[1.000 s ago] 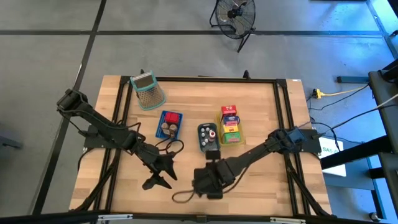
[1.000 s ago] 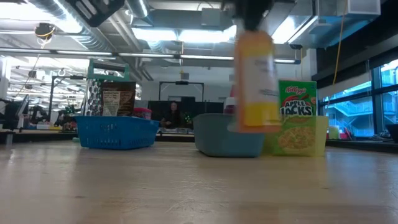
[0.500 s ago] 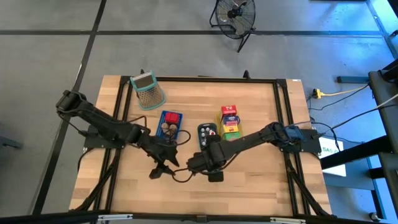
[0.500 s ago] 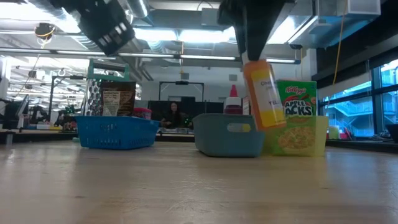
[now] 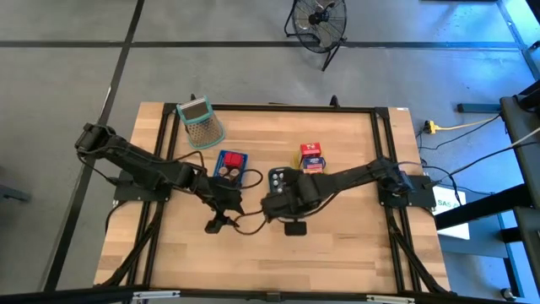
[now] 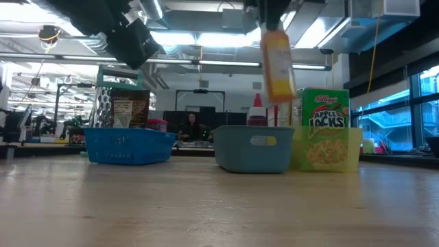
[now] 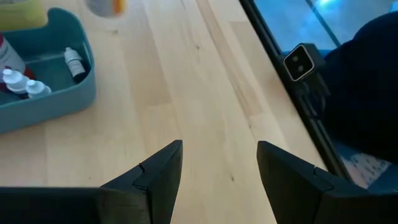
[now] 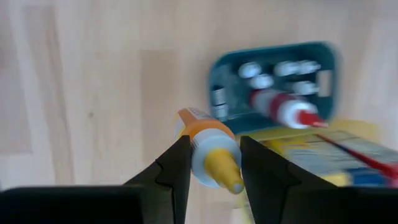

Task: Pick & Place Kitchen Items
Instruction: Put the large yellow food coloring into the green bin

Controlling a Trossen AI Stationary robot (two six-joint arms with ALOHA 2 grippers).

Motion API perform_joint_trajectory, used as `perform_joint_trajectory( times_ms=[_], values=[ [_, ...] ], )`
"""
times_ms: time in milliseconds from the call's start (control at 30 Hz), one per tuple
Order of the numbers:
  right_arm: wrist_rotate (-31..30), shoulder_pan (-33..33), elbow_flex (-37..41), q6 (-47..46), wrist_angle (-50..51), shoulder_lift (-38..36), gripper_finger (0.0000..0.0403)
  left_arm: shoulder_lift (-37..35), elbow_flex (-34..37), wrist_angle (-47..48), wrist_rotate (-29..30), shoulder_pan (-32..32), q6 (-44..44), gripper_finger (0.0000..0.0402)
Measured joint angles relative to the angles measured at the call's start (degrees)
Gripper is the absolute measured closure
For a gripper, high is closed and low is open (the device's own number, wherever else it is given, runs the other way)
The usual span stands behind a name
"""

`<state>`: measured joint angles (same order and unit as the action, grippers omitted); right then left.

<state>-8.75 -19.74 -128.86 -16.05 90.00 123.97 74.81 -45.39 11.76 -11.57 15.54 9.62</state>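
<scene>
While clamping an orange bottle (image 8: 208, 149), right claw (image 8: 211, 163) raised above table, left claw (image 7: 219, 169) empty, agape.

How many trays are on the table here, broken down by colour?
blue tray: 1
grey-blue tray: 1
yellow tray: 1
Total: 3
</scene>
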Motion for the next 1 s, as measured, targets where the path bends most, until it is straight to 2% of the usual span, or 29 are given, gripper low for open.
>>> perform_joint_trajectory(
  times_ms=[133,233,367,533,733,1000],
  values=[
    [-4.95,1.16,-0.02,0.43,0.01,-2.54,0.0282,0.00,0.00,0.66,0.22,-0.37,-1.06,0.0200],
    [-8.04,1.97,0.00,0.43,-0.01,-3.14,0.0282,0.00,0.00,1.03,2.47,-0.28,-1.43,0.0200],
    [-8.78,2.71,1.17,0.45,-0.07,-3.18,0.0282,0.00,0.00,2.14,6.36,0.32,-1.44,0.0200],
    [-9.40,3.25,6.47,-0.20,-0.04,-3.14,0.0282,0.02,0.00,3.07,10.03,1.66,-1.42,0.0200],
    [-9.42,3.82,12.48,-0.22,-4.12,-3.14,0.0282,0.02,0.00,3.09,10.23,2.07,-2.83,0.0200],
    [-9.29,4.06,14.05,0.47,-9.73,-3.18,0.0282,0.04,0.00,4.32,10.36,2.07,-2.90,0.0200]
  ],
)
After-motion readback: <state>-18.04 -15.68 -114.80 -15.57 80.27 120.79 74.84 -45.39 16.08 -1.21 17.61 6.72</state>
